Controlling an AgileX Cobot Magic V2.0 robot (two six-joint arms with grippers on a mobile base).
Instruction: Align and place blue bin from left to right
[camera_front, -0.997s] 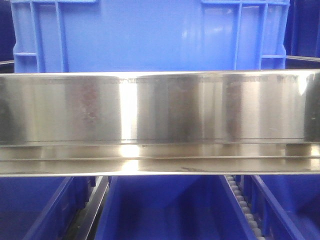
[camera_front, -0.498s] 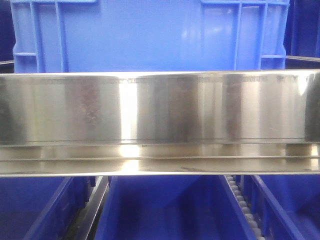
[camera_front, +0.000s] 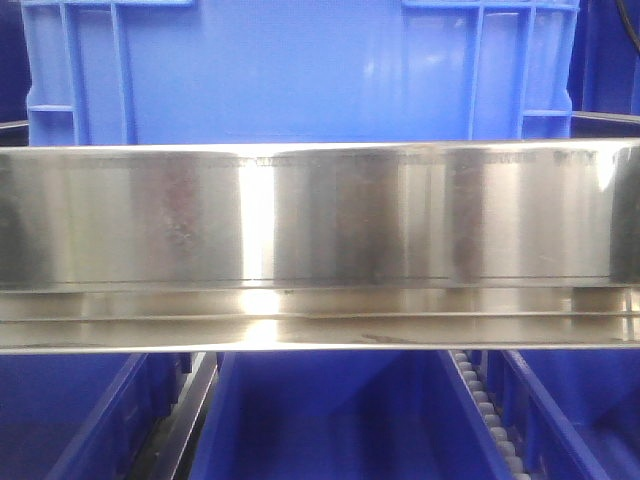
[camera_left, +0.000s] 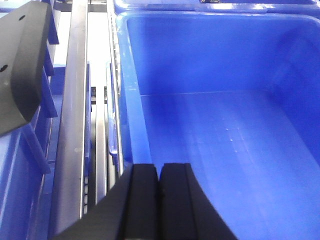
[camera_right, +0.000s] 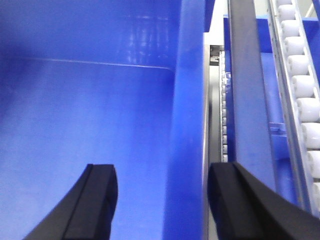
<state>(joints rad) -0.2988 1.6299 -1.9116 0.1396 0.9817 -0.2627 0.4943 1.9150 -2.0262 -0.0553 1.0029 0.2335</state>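
Note:
The blue bin (camera_front: 300, 75), a large bright crate with ribbed corners, stands behind a steel beam at the top of the front view. No gripper shows in that view. My left gripper (camera_left: 160, 167) is shut with nothing between its fingers. It hovers just inside the left rim of a darker empty bin (camera_left: 215, 140). My right gripper (camera_right: 162, 167) is open and straddles the right wall (camera_right: 187, 100) of a darker bin, one finger inside and one outside. I cannot tell whether the fingers touch the wall.
A wide polished steel beam (camera_front: 320, 230) crosses the front view. Darker blue bins (camera_front: 330, 420) sit in rows below it, with a roller track (camera_front: 485, 410) between them. Metal rails (camera_left: 75, 100) run left of the left gripper, a roller track (camera_right: 300, 75) right of the right one. A black block (camera_left: 22, 60) hangs at the upper left.

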